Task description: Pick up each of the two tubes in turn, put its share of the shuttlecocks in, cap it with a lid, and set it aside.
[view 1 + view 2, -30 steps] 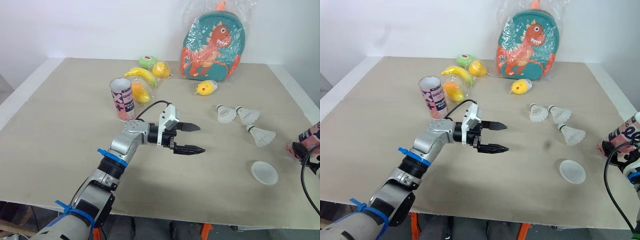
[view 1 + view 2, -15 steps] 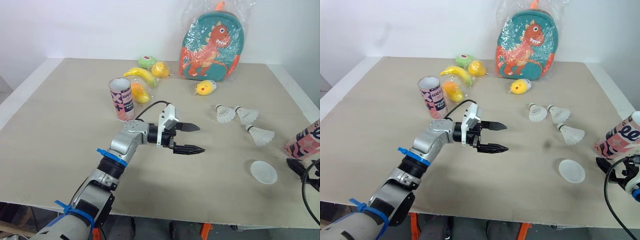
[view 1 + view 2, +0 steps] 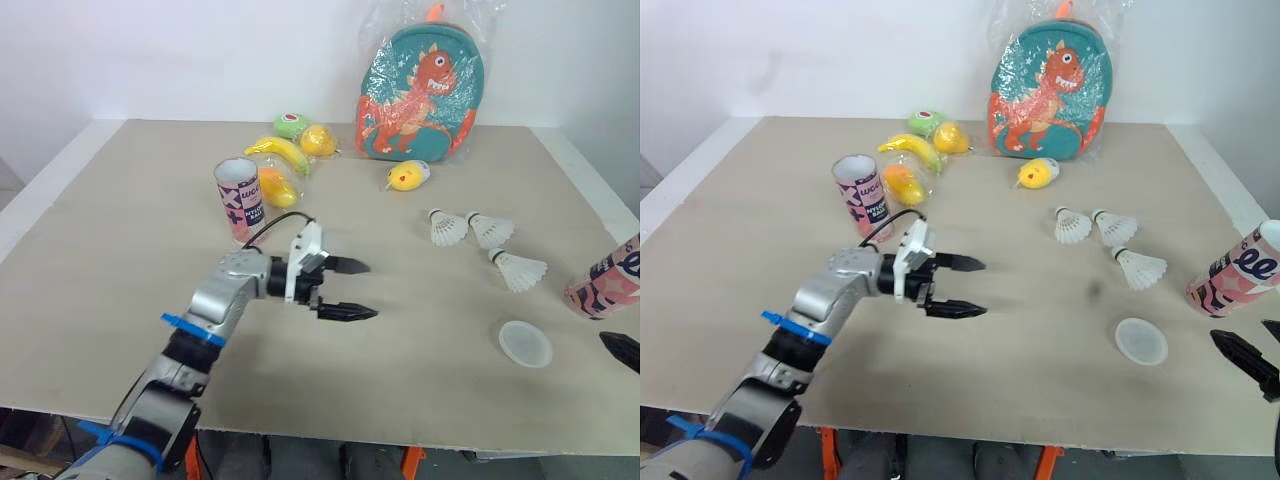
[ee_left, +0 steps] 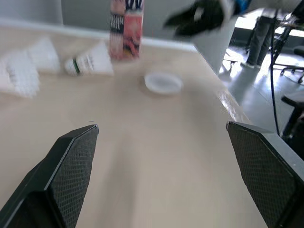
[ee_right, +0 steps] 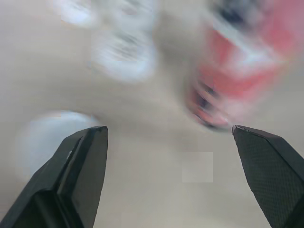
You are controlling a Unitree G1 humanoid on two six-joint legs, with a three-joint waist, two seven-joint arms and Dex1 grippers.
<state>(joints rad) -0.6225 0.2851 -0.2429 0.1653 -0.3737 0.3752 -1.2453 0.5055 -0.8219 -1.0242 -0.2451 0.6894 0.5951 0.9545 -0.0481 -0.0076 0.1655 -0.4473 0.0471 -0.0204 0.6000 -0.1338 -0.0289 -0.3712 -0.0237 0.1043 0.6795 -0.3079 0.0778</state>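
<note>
At the right edge, half-cropped tube [image 3: 1243, 272] beside wide-open empty right pincer [image 5: 168, 127]; left pincer [image 3: 372, 290] likewise.

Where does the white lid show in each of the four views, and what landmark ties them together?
Left eye view: white lid flat on the table's right front, left of the pink tube and nearer the robot.
Right eye view: lid in the same spot, left of the tube.
Left wrist view: lid on the table near the tube's base.
Right wrist view: blurred pale disc, probably the lid.
Shared landmark: the pink tube beside it.
</note>
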